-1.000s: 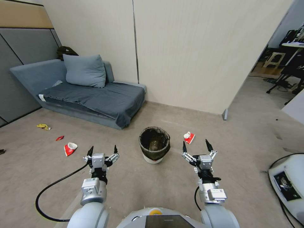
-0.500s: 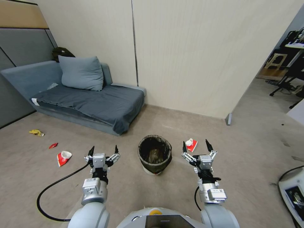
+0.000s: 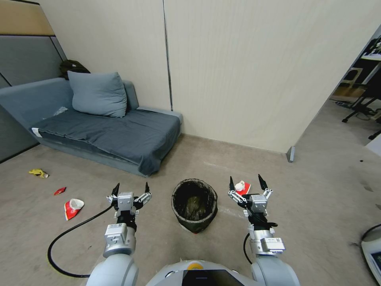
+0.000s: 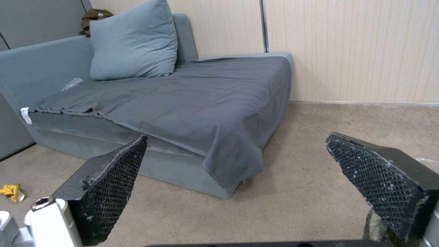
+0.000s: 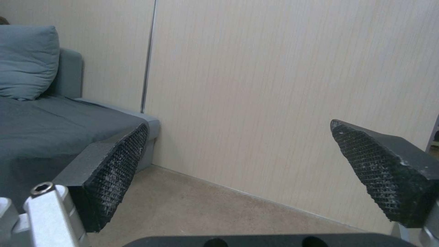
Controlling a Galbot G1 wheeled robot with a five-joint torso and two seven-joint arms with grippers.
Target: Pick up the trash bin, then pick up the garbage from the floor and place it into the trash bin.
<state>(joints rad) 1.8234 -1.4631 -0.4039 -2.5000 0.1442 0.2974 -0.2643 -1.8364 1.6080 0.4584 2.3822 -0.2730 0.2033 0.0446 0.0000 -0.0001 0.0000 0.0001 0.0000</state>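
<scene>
Facing the trash bin (image 3: 194,204), which stands upright on the floor (image 3: 317,206) directly ahead of the robot, between the two raised arms. Dark liner folded over the rim; something brownish lies at the bottom, cannot tell what.

Left gripper (image 3: 130,189): fingers spread wide, holding nothing, held above the carpet to the left of the bin and apart from it. Left wrist view confirms the pads (image 4: 112,192) well separated, pointing toward the sofa (image 4: 192,113).

Right gripper (image 3: 245,183): fingers likewise spread, empty, to the right of the bin and not touching it. Right wrist view looks at the wall panel (image 5: 283,103).

Garbage on the floor:
- red-and-white wrapper (image 3: 242,186) just beyond the right gripper, near the bin
- red-and-white wrapper (image 3: 72,208) well to the left
- small red scrap (image 3: 60,191) beyond it
- yellow wrapper (image 3: 38,173) farther left, near the sofa front

Progress: judged very early. Bin not yet grasped or lifted; all four visible litter pieces lie outside it. Everything remains: take hold of the bin, then collect each piece and drop it in.
</scene>
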